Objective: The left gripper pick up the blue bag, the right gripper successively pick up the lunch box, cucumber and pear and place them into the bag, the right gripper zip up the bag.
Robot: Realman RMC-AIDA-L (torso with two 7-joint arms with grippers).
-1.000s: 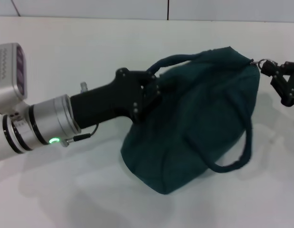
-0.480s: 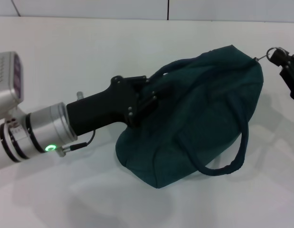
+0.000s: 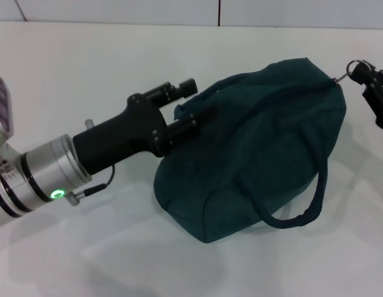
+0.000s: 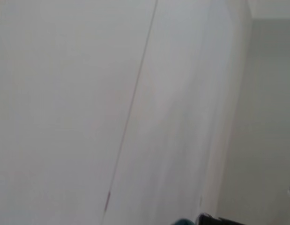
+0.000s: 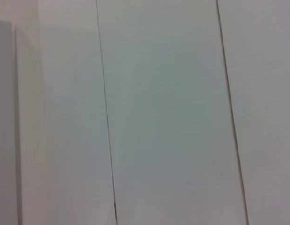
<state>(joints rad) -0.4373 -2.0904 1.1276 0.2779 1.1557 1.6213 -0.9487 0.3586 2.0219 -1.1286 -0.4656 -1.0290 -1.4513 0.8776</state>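
The blue bag (image 3: pixel 265 142) lies bulging on the white table (image 3: pixel 86 62), its zipper closed along the top. At the bag's left end my left gripper (image 3: pixel 200 102) is open, its two fingers spread on either side of the far handle (image 3: pixel 240 77). The near handle (image 3: pixel 302 216) hangs loose over the bag's front. My right gripper (image 3: pixel 366 74) sits at the bag's right end, shut on the metal ring pull (image 3: pixel 353 65), which is held taut from the bag's corner. The lunch box, cucumber and pear are out of view. The left wrist view catches only a teal sliver of the bag (image 4: pixel 182 221).
The white table stretches around the bag on all sides. A wall (image 3: pixel 117 9) with panel seams (image 5: pixel 105 117) runs behind it, and both wrist views show mostly that wall.
My left gripper has opened and let go of the far handle. My right gripper pulled the ring pull up and to the right, then stayed.
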